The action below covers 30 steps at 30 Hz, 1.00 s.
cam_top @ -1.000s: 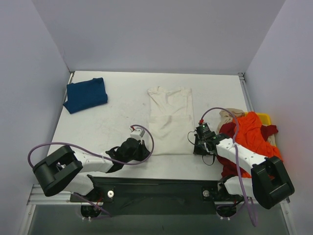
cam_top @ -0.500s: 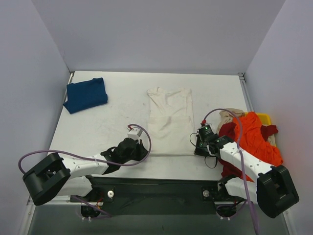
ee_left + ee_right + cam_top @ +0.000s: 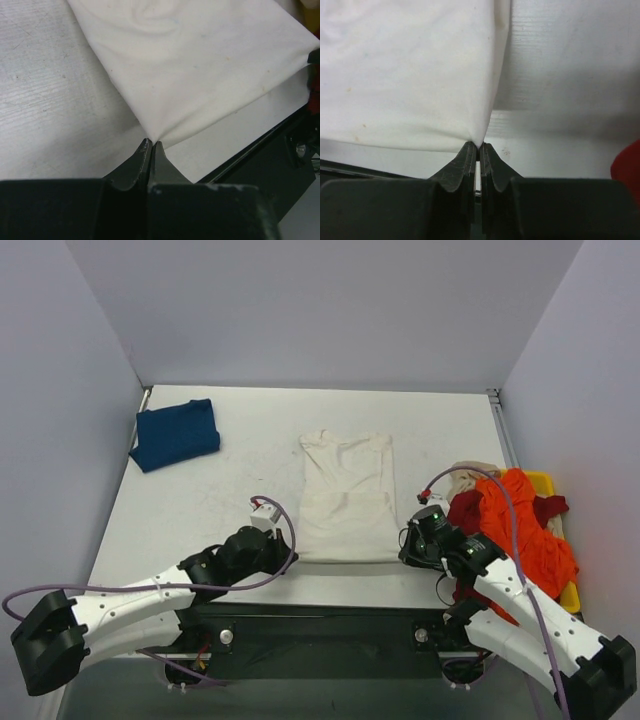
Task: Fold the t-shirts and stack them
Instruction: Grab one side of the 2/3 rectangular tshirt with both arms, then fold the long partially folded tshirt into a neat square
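A cream t-shirt (image 3: 346,497) lies lengthwise on the middle of the table, folded to a narrow strip. My left gripper (image 3: 285,556) is shut on its near left corner (image 3: 151,138). My right gripper (image 3: 404,556) is shut on its near right corner (image 3: 480,143). Both corners are held up above the table, short of its near edge. A folded dark blue t-shirt (image 3: 175,433) lies at the far left. A heap of orange (image 3: 523,525), dark red (image 3: 466,508) and beige (image 3: 470,473) shirts lies at the right.
A yellow bin (image 3: 542,480) stands at the right edge under the heap of shirts. The table's near edge and the black rail (image 3: 320,618) run just behind both grippers. Walls enclose the table on three sides.
Both grippers have lifted, raising the cream shirt's near hem with them. The shirt's far end now lies slightly nearer the near edge.
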Each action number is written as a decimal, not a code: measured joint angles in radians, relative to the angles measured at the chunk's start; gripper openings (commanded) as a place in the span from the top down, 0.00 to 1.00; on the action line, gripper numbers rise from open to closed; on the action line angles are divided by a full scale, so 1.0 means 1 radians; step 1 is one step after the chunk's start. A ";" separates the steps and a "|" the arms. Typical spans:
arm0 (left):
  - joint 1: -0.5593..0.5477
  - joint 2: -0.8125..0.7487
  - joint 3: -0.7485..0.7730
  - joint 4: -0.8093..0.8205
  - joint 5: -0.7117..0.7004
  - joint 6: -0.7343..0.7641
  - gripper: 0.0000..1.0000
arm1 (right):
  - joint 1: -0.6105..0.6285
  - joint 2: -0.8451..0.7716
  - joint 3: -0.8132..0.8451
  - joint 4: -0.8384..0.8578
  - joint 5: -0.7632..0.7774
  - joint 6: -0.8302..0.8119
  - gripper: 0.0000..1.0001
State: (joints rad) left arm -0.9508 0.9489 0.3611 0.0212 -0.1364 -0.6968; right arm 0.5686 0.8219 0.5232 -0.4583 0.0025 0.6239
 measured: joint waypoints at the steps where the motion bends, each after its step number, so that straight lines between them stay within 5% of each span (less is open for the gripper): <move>1: -0.008 -0.031 0.010 -0.037 -0.002 0.000 1.00 | 0.019 -0.025 0.017 -0.032 0.013 0.006 1.00; 13: -0.043 -0.200 0.124 -0.200 -0.015 0.006 1.00 | 0.124 -0.146 0.235 -0.211 0.160 0.029 1.00; 23: -0.007 -0.048 0.229 -0.129 -0.005 0.076 1.00 | 0.113 0.042 0.428 -0.221 0.333 -0.052 1.00; 30: 0.091 0.070 0.245 0.002 0.099 0.100 1.00 | -0.023 0.171 0.503 -0.151 0.302 -0.133 1.00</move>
State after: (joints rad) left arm -0.8597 1.0191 0.6064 0.0231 -0.0372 -0.5964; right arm 0.5457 0.9924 1.0260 -0.6094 0.3042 0.4908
